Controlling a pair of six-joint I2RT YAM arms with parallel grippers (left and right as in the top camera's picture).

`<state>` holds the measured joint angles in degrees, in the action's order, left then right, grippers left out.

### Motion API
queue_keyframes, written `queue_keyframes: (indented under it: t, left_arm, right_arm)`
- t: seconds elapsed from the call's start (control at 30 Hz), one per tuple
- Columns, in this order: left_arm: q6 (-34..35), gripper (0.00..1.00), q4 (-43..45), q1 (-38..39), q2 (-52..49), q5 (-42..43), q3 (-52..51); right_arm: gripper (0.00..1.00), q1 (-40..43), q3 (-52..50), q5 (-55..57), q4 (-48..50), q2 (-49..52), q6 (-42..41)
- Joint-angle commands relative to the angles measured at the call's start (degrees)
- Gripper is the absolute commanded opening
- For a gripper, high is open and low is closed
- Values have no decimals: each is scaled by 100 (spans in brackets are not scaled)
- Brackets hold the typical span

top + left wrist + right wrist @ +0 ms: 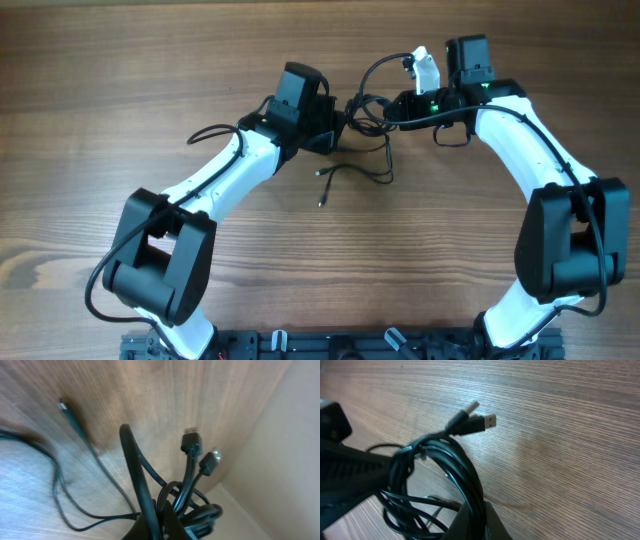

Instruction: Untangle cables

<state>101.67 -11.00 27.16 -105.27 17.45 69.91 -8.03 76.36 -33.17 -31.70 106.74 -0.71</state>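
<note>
Since both claws are clamped on the same knot, the line between them is what your next pull turns on. The cables [365, 108] sit as a tight bundle at the far middle of the surface [120, 80]. The left claw [338, 128] is closed on the bundle's left side and the right claw [398, 108] on its right, the two just beside each other. The bundle's long axis therefore runs left to right, straight from one claw to the other, and neither arm is nearer, as each has its grip.

In the left wrist view, strands rise out of the closed claw and two plugs [191, 440] stand free above it. In the right wrist view, the coil loops up from that claw's grip and two plugs point off beyond it. Two loose tails trail from the bundle toward the near side and lie on the surface, ending near and left of the knot.

I judge that pulling apart along that left-right line may cinch the knot unless the strands you hold belong to different cables, which you cannot tell from here.
</note>
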Motion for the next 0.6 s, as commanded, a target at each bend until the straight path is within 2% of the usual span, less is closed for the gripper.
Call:
queue_keyframes:
  t: [0.0, 0.07, 0.13, 0.2, 0.27, 0.33, 0.4, 0.5, 0.53, 0.57]
  left_arm:
    - [118, 4, 621, -61, -81, 138, 22]
    - [37, 4, 935, -282, -44, 275, 22]
    - [-114, 4, 1705, -675, 22, 1043, 22]
    - [-85, 4, 2951, -1049, 28, 1808, 22]
    - [-70, 4, 3753, -1255, 28, 2271, 22]
    - [-136, 4, 4019, -1392, 28, 2758, 22]
    - [-994, 4, 4013, -1502, 28, 3355, 22]
    - [-2730, 4, 3707, -1803, 28, 4487, 22]
    - [-3659, 4, 3226, -2037, 28, 4959, 22]
    - [-4177, 4, 2570, -2267, 28, 5163, 22]
  right_arm:
    - [5, -42, 7, 168, 28, -24, -199]
    - [5, -37, 4, 887, -9, -24, -680]
    - [5, -37, 2, 1593, -72, -24, -1003]
    - [5, -37, 2, 1880, -66, -24, -1344]
    - [4, -37, 2, 2118, -46, -22, -1838]
    - [4, -28, 2, 2173, -33, -22, -2050]
    - [4, 7, 9, 2085, -4, -24, -1993]
    - [4, 195, 24, 1279, 0, -105, -1408]
    - [4, 278, 24, 1001, 20, -199, -1191]
    - [4, 361, 24, 951, 50, -345, -1016]
